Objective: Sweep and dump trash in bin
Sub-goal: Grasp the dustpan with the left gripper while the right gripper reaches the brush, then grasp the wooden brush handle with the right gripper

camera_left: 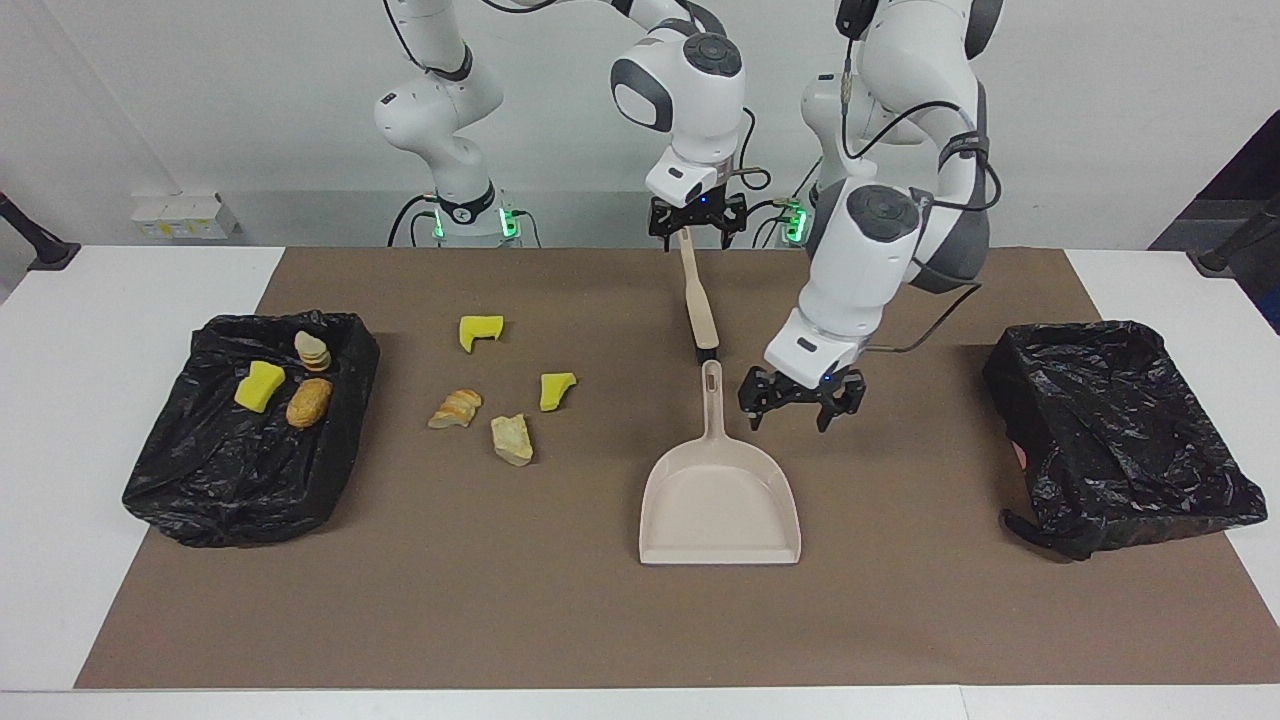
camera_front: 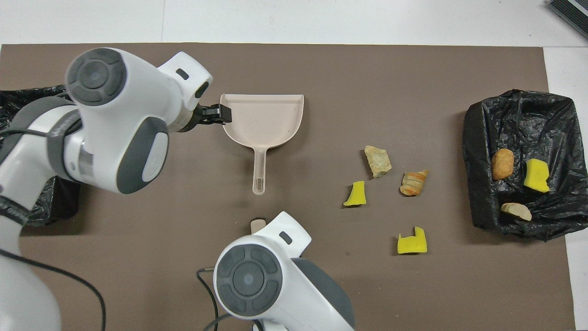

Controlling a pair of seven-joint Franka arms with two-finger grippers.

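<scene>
Lying on the mat [camera_left: 600, 600] are four trash chunks [camera_left: 511, 439], three in the bin [camera_left: 200, 480]; both grippers open, empty.

I can read no words, numbers, brand names or signs anywhere in front of me. My own white casings show only small dark marks whose characters, if any, I cannot make out.
</scene>
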